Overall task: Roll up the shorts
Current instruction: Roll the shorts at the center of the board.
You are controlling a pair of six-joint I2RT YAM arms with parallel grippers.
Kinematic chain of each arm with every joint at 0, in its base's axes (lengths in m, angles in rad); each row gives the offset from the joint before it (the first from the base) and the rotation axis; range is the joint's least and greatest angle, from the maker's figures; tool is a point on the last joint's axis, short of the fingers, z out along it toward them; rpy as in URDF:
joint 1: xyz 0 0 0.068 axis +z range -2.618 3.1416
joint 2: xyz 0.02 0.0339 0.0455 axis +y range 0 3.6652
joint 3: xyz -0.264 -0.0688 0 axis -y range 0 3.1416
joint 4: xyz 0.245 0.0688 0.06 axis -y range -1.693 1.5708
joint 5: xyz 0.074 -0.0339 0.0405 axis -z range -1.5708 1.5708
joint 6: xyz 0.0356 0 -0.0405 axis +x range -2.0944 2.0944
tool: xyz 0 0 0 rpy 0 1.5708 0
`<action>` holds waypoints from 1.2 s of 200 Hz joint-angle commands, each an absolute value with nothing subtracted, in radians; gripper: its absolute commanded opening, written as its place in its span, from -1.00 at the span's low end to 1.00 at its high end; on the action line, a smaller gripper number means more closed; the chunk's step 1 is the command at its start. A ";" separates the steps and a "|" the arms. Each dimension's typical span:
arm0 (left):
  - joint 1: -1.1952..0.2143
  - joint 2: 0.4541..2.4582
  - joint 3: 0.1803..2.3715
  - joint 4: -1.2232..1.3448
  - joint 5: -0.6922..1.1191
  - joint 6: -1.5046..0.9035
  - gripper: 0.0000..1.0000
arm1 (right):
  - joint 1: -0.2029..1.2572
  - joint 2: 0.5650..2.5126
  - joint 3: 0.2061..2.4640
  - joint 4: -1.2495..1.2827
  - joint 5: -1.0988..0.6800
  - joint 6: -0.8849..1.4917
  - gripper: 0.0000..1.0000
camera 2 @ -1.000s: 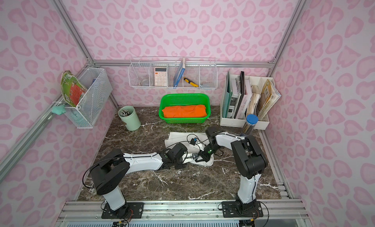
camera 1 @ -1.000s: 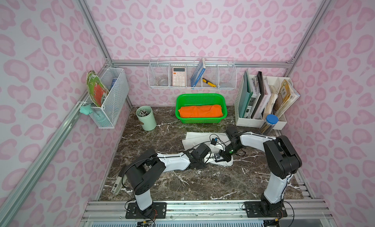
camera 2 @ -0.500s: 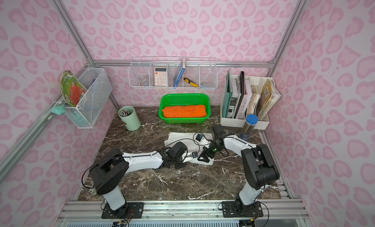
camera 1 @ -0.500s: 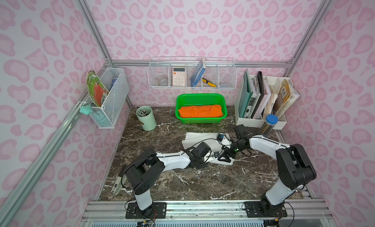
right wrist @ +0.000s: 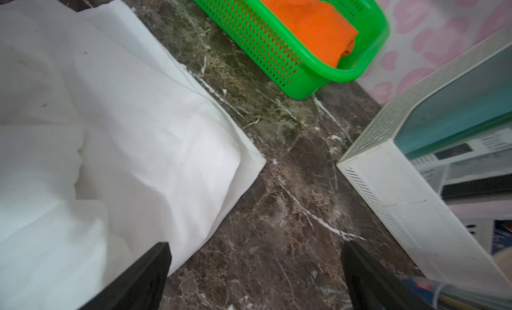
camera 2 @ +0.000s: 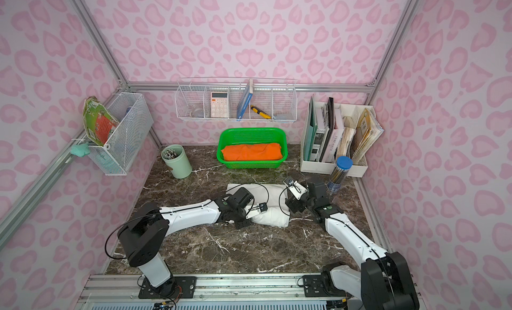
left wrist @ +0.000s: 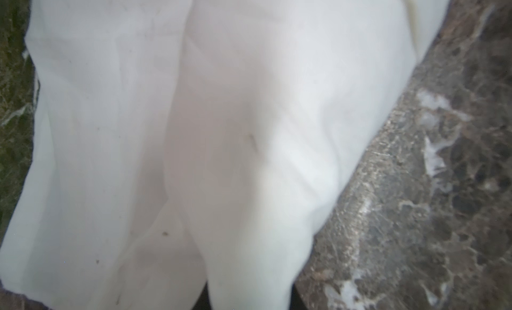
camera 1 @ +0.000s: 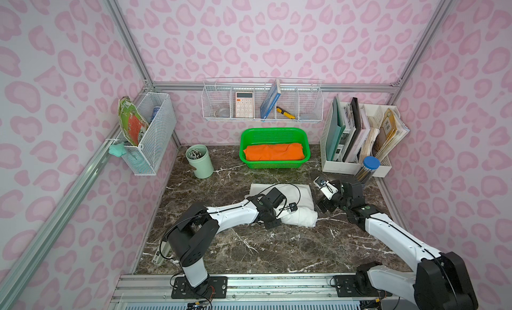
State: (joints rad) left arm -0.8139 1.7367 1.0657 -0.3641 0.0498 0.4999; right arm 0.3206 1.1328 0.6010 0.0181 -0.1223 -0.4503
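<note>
The right hand (camera 1: pixel 320 207) of a two-armed robot hangs spread wide and holding nothing just off the right end of the white shorts (camera 1: pixel 298 209), which lie partly rolled near the middle of the marble bench (camera 1: pixel 249 247). In its wrist view, the two dark fingers (right wrist: pixel 144 272) stand far apart with bare bench between them. One sits at the hem of the shorts (right wrist: pixel 110 128) and the other is on the side of the white file holder (right wrist: pixel 388 184).

The left hand (camera 1: pixel 273 222) is low against the near left end of the roll, in both top views (camera 2: pixel 241 222). White cloth (left wrist: pixel 194 128) fills its wrist view, so whether its fingers pinch the fabric cannot be told.

A second earlier the right hand was down on the roll beside the left one. It has since let go and drawn back toward the file holder, its arm swung outward. The left hand and the shorts have barely shifted.

Behind them, a folded orange cloth (camera 1: pixel 274 152) rests in a green basket (camera 1: pixel 243 145) at the back wall.
</note>
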 commanded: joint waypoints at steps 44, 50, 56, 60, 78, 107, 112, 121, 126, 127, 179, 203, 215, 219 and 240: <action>-0.756 1.783 1.212 -0.652 0.337 0.421 -0.73 | 0.426 0.944 0.490 0.138 -0.190 -0.649 0.98; -0.747 1.790 1.223 -0.664 0.366 0.416 -0.74 | 0.443 0.936 0.492 0.121 -0.185 -0.666 0.98; -0.739 1.800 1.233 -0.677 0.392 0.414 -0.74 | 0.459 0.930 0.494 0.102 -0.179 -0.682 0.97; -0.734 1.809 1.244 -0.690 0.404 0.412 -0.74 | 0.470 0.928 0.496 0.090 -0.172 -0.691 0.98; -0.720 1.844 1.298 -0.747 0.444 0.408 -0.75 | 0.525 0.924 0.506 0.031 -0.150 -0.747 0.98; -0.687 1.902 1.361 -0.834 0.526 0.419 -0.75 | 0.640 0.924 0.520 -0.040 -0.099 -0.794 0.98; -0.680 1.914 1.373 -0.854 0.543 0.424 -0.75 | 0.659 0.923 0.519 -0.045 -0.093 -0.801 0.97; -0.668 1.940 1.398 -0.890 0.567 0.429 -0.79 | 0.700 0.922 0.516 -0.055 -0.077 -0.812 0.97; -0.660 1.953 1.411 -0.911 0.585 0.437 -0.79 | 0.719 0.922 0.512 -0.057 -0.069 -0.820 0.97; -0.658 1.956 1.414 -0.914 0.589 0.439 -0.79 | 0.723 0.922 0.512 -0.058 -0.068 -0.820 0.97; -0.593 2.080 1.521 -1.012 0.638 0.457 -0.88 | 0.841 0.946 0.454 -0.041 -0.035 -0.878 0.97; -0.582 2.122 1.552 -1.045 0.643 0.466 -0.87 | 0.854 1.004 0.438 -0.015 -0.002 -0.903 0.97; -0.576 2.154 1.575 -1.071 0.635 0.466 -0.87 | 0.855 1.036 0.430 0.019 0.009 -0.912 0.98; -0.574 2.164 1.583 -1.080 0.637 0.468 -0.87 | 0.856 1.046 0.427 0.035 0.014 -0.914 0.98; -0.563 2.219 1.615 -1.110 0.648 0.468 -0.87 | 0.855 1.116 0.424 0.093 0.074 -0.918 0.98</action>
State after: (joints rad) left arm -0.5739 2.1704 1.5890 -1.0405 0.6758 0.4526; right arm 0.8536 1.0595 0.4255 0.0071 -0.0025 -0.8963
